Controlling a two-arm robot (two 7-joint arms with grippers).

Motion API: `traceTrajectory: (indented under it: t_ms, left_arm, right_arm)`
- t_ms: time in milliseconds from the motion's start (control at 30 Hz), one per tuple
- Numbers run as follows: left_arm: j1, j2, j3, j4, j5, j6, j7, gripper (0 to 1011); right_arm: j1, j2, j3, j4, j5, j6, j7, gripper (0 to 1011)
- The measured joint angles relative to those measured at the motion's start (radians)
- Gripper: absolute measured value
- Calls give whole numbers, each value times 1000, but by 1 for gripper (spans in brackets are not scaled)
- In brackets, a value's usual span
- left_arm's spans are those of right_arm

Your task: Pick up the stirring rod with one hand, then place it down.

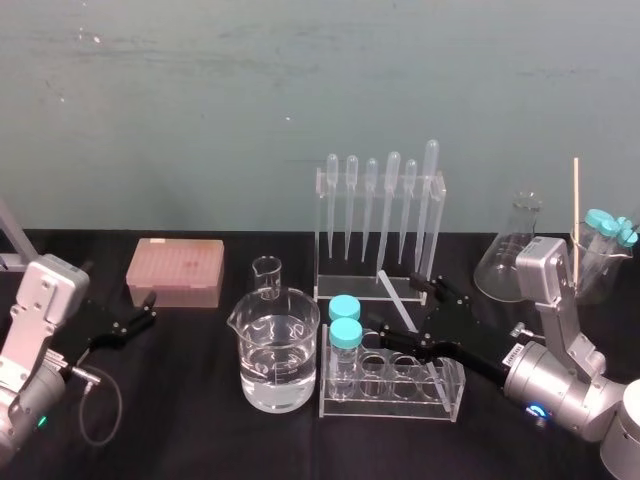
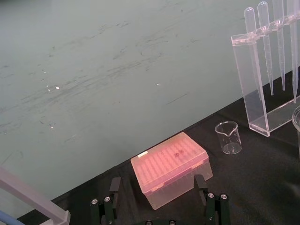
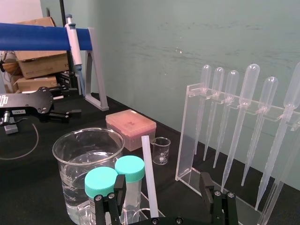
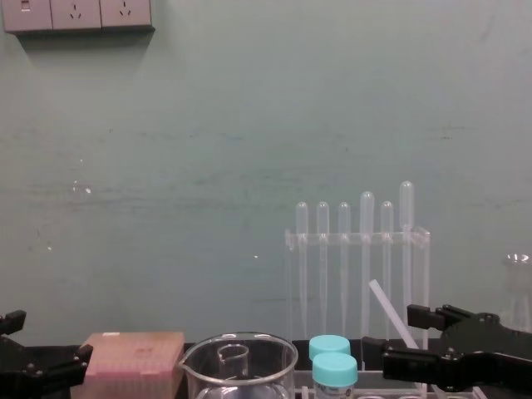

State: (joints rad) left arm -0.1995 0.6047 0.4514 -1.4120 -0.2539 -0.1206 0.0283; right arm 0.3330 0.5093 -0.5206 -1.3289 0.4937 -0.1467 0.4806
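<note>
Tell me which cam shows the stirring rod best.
Right wrist view: the stirring rod rises nearly full length between the right end effector's open fingers. Head view: the rod is a long slanted stick before the pipette rack. Chest view: a slanted piece.

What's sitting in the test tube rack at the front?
Two blue-capped tubes stand at the left end of the rack, and the stirring rod leans in a hole toward the right end; the other holes look empty. The right gripper covers part of its back edge.
</note>
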Motion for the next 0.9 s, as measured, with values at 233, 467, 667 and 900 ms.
traceTrajectory:
  t_ms: [233,467,667,900]
  left_arm:
    - [0,0,0,0,0,0,0,1000]
    - [0,0,0,0,0,0,0,1000]
    - [0,0,0,0,0,0,0,1000]
    - [0,0,0,0,0,0,0,1000]
  right_arm:
    - [-1,1,0,-1,0,-4,0,927]
    - [-1,1,-1,-2,-1,-6,-1,715]
    - [-1,2,-1,-2,-1,-7,-1,512]
    - [-1,2,-1,-2,-1,-7,-1,287]
